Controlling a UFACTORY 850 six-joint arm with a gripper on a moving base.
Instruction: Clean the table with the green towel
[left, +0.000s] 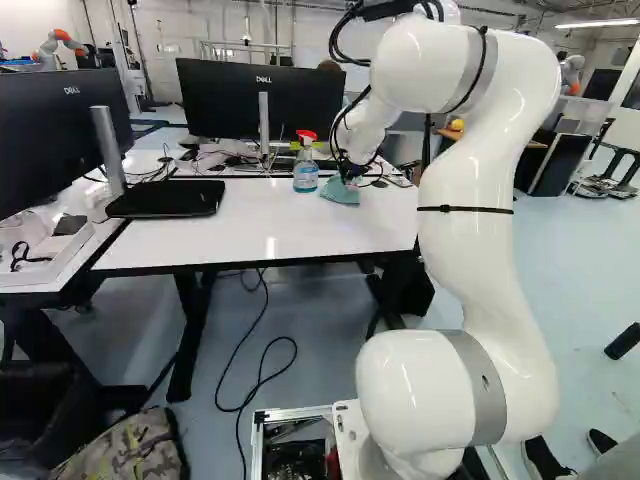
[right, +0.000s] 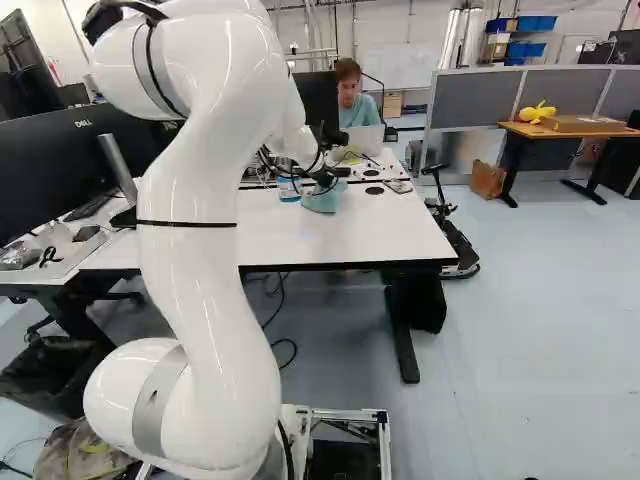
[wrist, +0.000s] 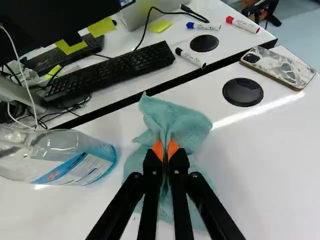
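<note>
White table (left: 180, 243), middle of left base view. Towel (left: 341, 192) on it, upper middle there, beside bottle (wrist: 82, 157). Gripper (wrist: 166, 149) pinching towel. Grasp done; wiping probably mostly left, cleaned area can't be told.

green towel (wrist: 176, 120) crumpled, pinched near middle, draped on white table (left: 240, 235)

Standing here, I'd say two cameras look from behind the arm (left: 470, 210), one at its left, one at its right, facing ahead and slightly down; both take in the white table (left: 240, 235) and spray bottle (left: 306, 172). The wrist view (the nosy one) looks down along the gripper (left: 350, 180), close above that same table.
</note>
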